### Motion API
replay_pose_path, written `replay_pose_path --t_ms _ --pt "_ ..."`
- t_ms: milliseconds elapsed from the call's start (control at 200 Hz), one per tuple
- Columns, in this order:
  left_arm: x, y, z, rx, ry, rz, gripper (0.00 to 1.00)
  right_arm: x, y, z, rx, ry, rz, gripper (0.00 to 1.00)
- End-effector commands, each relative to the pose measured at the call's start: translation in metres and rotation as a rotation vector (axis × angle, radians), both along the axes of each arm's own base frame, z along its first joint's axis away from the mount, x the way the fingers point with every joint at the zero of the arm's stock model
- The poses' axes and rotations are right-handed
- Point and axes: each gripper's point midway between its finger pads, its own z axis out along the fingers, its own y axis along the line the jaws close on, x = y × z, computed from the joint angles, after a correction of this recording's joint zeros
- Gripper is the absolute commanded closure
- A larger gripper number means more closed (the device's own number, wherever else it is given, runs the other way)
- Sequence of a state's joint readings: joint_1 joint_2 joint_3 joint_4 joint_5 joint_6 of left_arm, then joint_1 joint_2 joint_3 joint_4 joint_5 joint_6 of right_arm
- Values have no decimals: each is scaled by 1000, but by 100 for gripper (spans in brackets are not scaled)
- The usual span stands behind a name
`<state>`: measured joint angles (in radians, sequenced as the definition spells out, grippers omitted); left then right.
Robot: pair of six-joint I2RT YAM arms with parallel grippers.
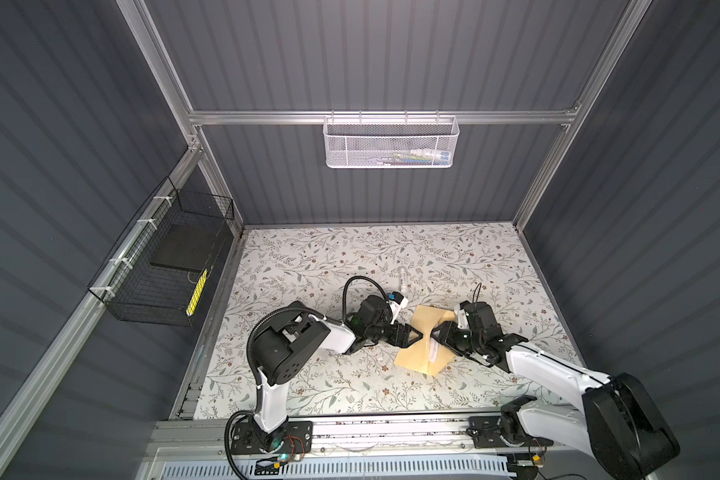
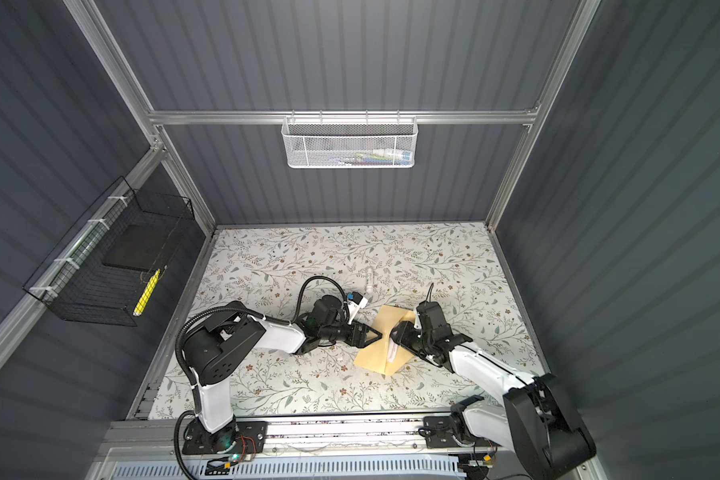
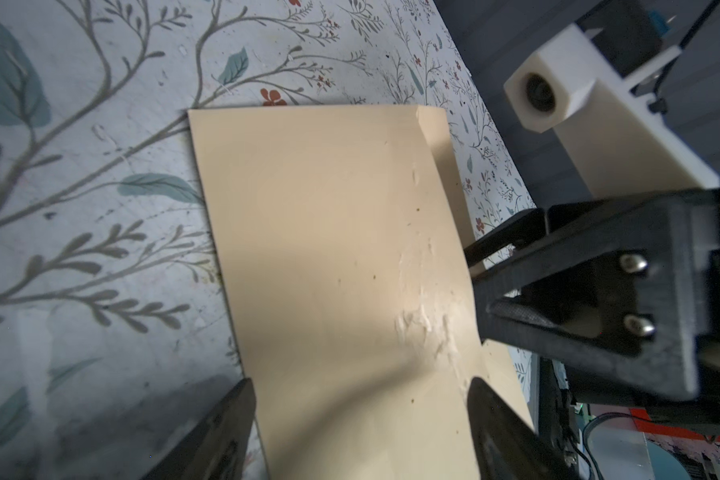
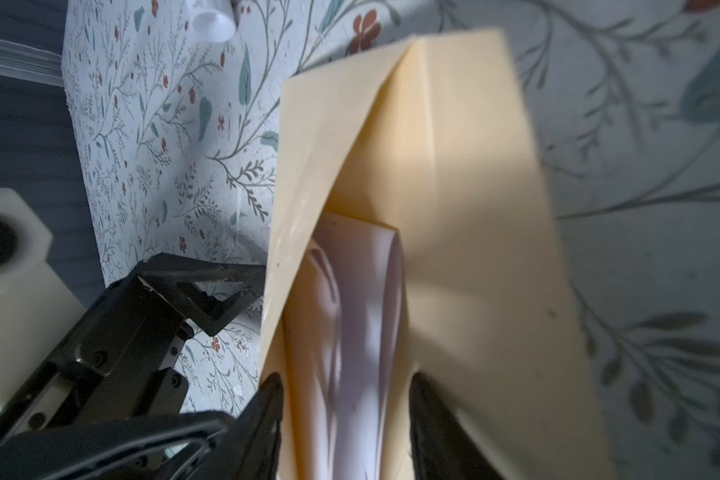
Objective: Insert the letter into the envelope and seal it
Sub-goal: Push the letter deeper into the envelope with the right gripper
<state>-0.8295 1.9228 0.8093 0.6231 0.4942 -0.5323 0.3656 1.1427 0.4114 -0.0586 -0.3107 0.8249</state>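
Note:
The tan envelope [image 1: 416, 353] lies right of the table's middle in both top views, its pointed flap [image 4: 333, 124] lifted. The white letter [image 4: 358, 311] sits curled inside the pocket, and a strip of it shows in a top view [image 1: 432, 351]. My right gripper [image 4: 346, 382] is open, its fingers on either side of the letter and the pocket mouth. My left gripper [image 3: 360, 388] faces it from the left, open wide over the envelope's plain side [image 3: 329, 249]. The two grippers nearly meet tip to tip above the envelope [image 2: 385, 357].
A small white tube [image 1: 403, 277] lies on the floral table behind the arms. A white mesh basket [image 1: 391, 141] hangs on the back wall and a black wire basket [image 1: 163, 266] on the left wall. An aluminium rail [image 1: 391, 432] runs along the front edge.

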Motion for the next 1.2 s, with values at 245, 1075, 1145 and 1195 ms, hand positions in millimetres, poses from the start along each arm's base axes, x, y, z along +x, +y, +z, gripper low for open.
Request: replay_pose_path --t_ms 245,1075,1145,1195 --pt "-12 19 -35 91 104 34 24 -20 -24 -9 -63 63 -28 52" --pt "-20 14 -46 54 172 39 33 -11 -2 -44 -76 197 -23 100" --pt "-20 16 -43 51 164 46 33 -11 -6 -39 -93 187 -30 97" --pt "-20 18 -40 55 161 54 33 -12 -10 -33 -105 180 -30 94"
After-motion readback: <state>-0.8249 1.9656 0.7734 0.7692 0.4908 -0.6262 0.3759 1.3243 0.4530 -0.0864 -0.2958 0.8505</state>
